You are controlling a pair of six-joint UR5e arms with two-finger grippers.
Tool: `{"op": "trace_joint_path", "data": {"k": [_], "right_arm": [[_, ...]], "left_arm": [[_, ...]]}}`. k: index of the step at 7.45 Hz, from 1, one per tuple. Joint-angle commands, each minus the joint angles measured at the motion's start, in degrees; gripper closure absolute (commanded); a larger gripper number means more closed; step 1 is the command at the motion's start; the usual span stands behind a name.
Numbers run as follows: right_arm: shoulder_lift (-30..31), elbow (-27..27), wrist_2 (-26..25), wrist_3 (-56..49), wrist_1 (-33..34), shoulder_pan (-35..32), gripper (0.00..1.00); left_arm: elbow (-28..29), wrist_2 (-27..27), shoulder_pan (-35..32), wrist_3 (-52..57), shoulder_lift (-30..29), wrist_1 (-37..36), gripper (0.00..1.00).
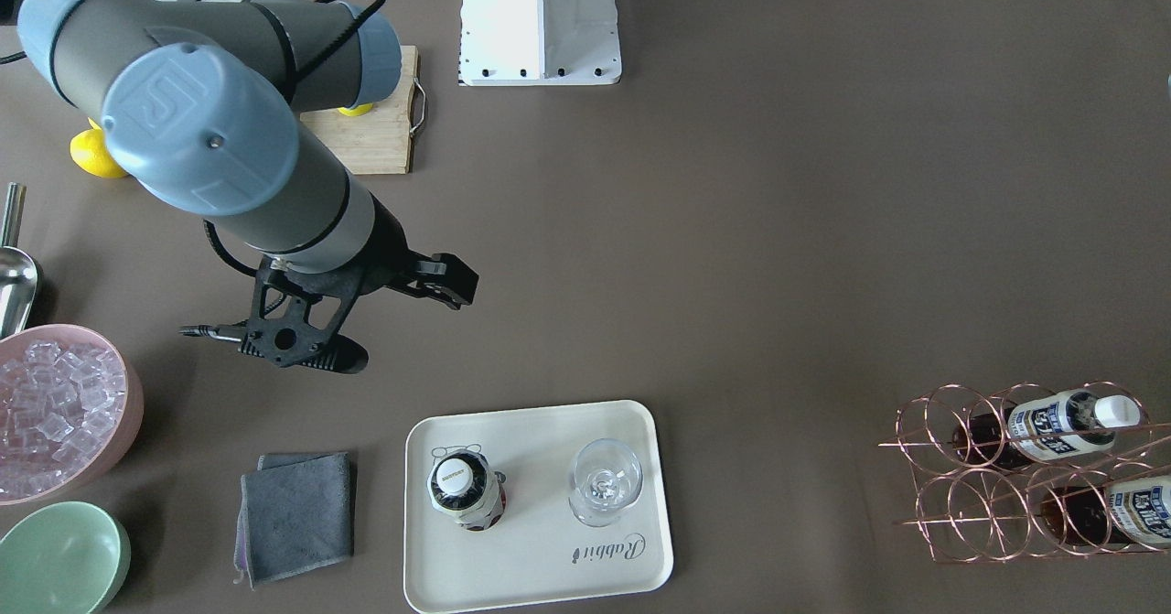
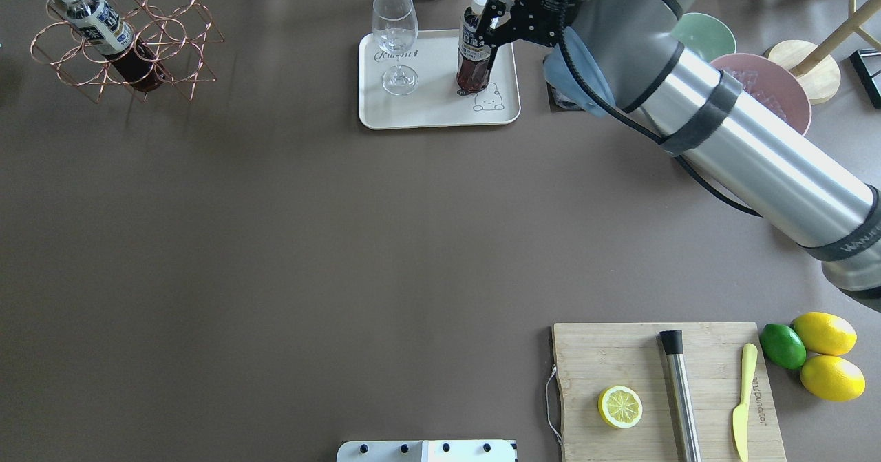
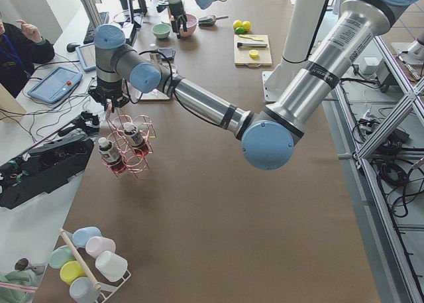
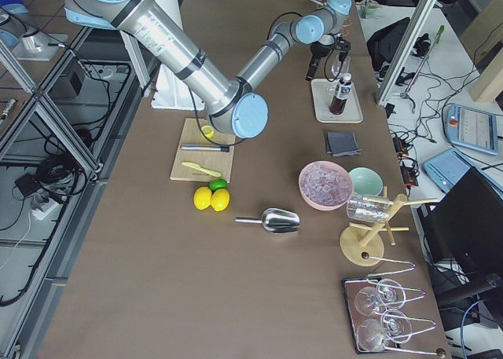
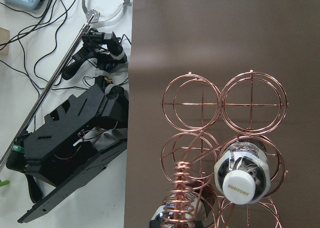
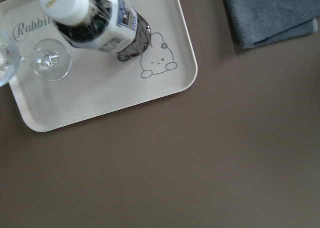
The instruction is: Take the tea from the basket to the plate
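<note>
One tea bottle (image 1: 465,493) stands upright on the cream plate (image 1: 540,559), beside a wine glass (image 1: 604,481); it also shows in the right wrist view (image 6: 95,23). My right gripper (image 1: 398,321) is open and empty, raised beside the plate and apart from the bottle. The copper wire basket (image 1: 970,468) holds two more tea bottles (image 1: 1061,424) standing in its cells. The left wrist view looks down on the basket (image 5: 225,108) and a bottle cap (image 5: 242,180). My left gripper (image 3: 109,101) is closed on the basket handle.
A grey cloth (image 1: 297,513), a pink bowl of ice (image 1: 55,413) and a mint bowl (image 1: 59,559) sit beside the plate. A cutting board (image 2: 619,352) with a lemon half, muddler and knife, plus lemons and a lime, lies near the robot.
</note>
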State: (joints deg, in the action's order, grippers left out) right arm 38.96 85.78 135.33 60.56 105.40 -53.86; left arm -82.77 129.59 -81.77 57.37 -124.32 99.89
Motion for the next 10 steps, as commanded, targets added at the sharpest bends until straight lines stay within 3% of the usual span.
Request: {"op": "trace_joint_path", "data": {"k": [1,3,5,8,10], "right_arm": [[18.9,19.7,-4.3,-18.6,9.3,-1.9,0.00],[34.8,30.0,-5.3,-31.0,8.9,-6.0,0.00],[45.5,33.5,-4.7,-37.6,8.8,-13.3,0.00],[59.8,32.5,-5.3,-58.6,8.8,-23.8,0.00],[61.2,24.7,-3.5,-74.7,8.6,-34.9,0.00]], "left_arm": [[3.7,0.0,-0.2,0.3,0.2,4.3,1.00],[4.3,-0.9,-0.1,0.2,0.1,4.8,1.00],[4.7,-1.0,0.0,0.2,0.2,4.8,1.00],[4.8,-1.0,0.4,0.1,0.5,5.5,1.00],[5.5,-1.0,0.6,0.1,0.5,5.7,1.00]]}}
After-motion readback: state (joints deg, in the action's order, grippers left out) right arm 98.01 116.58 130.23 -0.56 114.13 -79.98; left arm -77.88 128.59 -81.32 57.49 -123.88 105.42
